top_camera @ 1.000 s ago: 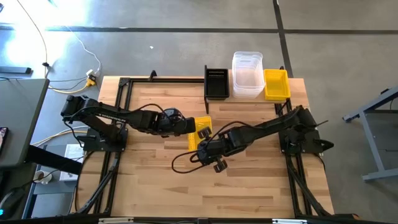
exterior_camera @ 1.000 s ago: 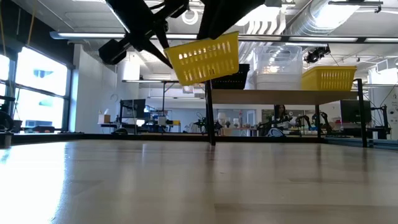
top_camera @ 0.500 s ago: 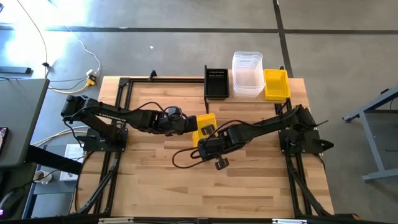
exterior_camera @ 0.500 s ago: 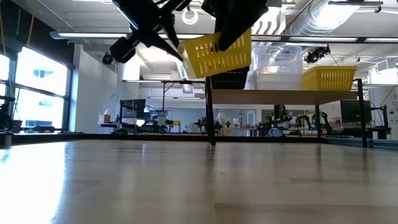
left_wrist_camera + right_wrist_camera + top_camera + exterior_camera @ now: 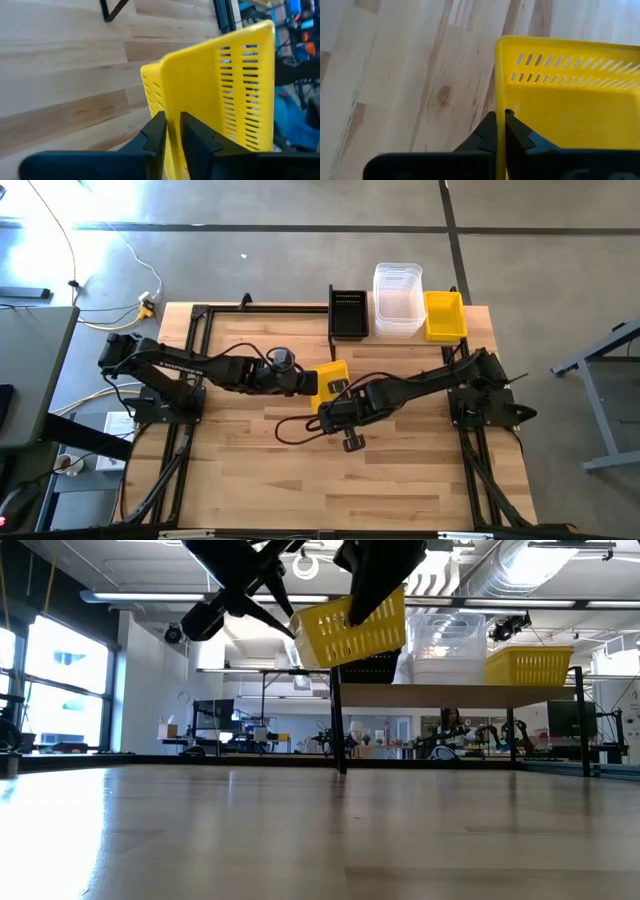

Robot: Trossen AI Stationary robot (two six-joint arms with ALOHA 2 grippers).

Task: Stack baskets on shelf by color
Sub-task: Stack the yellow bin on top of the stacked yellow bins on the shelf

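A yellow mesh-sided basket (image 5: 330, 378) hangs above the middle of the table, tilted, with both grippers on it. My left gripper (image 5: 313, 383) is at its left end and my right gripper (image 5: 338, 394) at its near right side. In the low view the basket (image 5: 350, 632) hangs high over the tabletop. It is in front of the shelf (image 5: 450, 694), a light plank on a black frame at the table's far edge. On the shelf stand a black basket (image 5: 349, 314), stacked clear tubs (image 5: 398, 300) and another yellow basket (image 5: 444, 315). My left gripper pinches one wall of the yellow basket at its edge (image 5: 172, 107), one finger on each face. It comes from the table's left, slanting down. The basket is lifted clear of the table and tilted. My right gripper pinches the rim of another wall (image 5: 500, 106) near a corner, between its two fingers. It comes from above, slanting from the right.
The shelf's black legs (image 5: 337, 730) stand at the table's far edge. The black frame rails (image 5: 195, 340) run along the table's left and right sides. Cables loop from the right arm over the wood near the middle (image 5: 295, 432).
My right gripper has gone toward the basket and taken hold of its rim. The basket has gone a little toward the far right, turned about and tipped, its right end now higher. My left gripper has rolled with it.
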